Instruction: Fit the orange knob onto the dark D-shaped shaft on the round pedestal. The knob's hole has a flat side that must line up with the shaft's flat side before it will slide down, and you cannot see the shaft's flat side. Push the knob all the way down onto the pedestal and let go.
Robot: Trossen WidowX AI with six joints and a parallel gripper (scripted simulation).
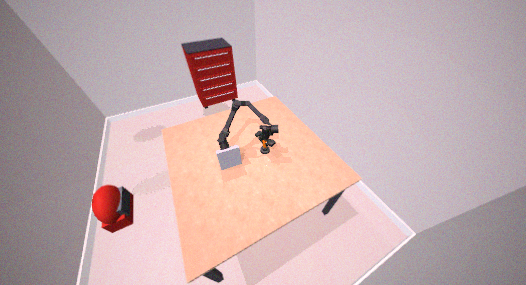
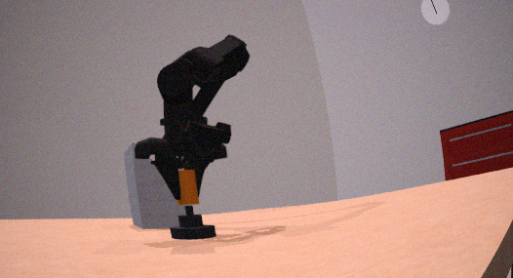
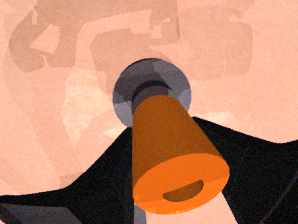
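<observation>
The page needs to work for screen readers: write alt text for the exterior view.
A black gripper grips an orange knob above a dark round pedestal on a wooden table; a gray block stands behind.

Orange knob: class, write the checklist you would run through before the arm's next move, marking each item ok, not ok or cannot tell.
1. Knob gripped by the hand: ok.
2. Knob above the pedestal: ok.
3. Knob upright in the exterior view: ok, nearly; slight lean.
4. Flat side lined up with the shaft's: cannot tell.
5. Knob fully down on the pedestal: not ok; a gap remains.
</observation>
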